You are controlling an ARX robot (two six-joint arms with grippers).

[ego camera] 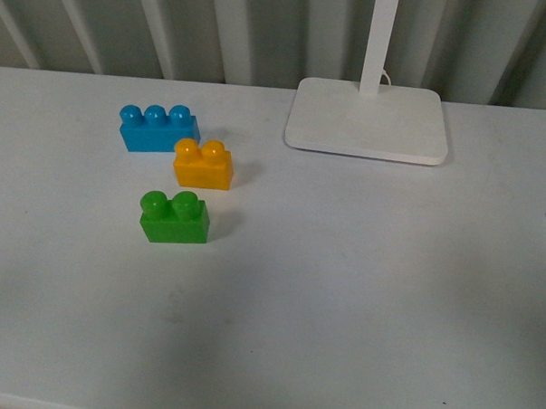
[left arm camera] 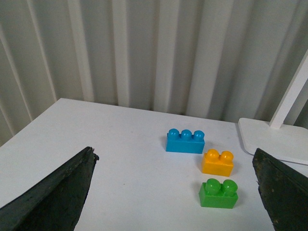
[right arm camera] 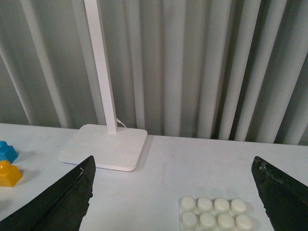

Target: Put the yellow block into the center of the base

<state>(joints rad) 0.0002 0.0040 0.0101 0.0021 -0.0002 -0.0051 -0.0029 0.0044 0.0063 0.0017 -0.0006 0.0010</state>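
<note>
The yellow block stands upright on the white table, left of the middle, studs up; it also shows as the yellow block in the left wrist view and the yellow block at the edge of the right wrist view. The base, a white studded plate, lies flat on the table ahead of and below my right gripper, which is open and empty. My left gripper is open too, hanging back from the bricks with nothing between its fingers. Neither arm shows in the front view.
A blue three-stud brick sits just behind the yellow block and a green two-stud brick just in front of it. A white lamp stand with a pole stands at the back right. A pleated curtain closes off the far edge.
</note>
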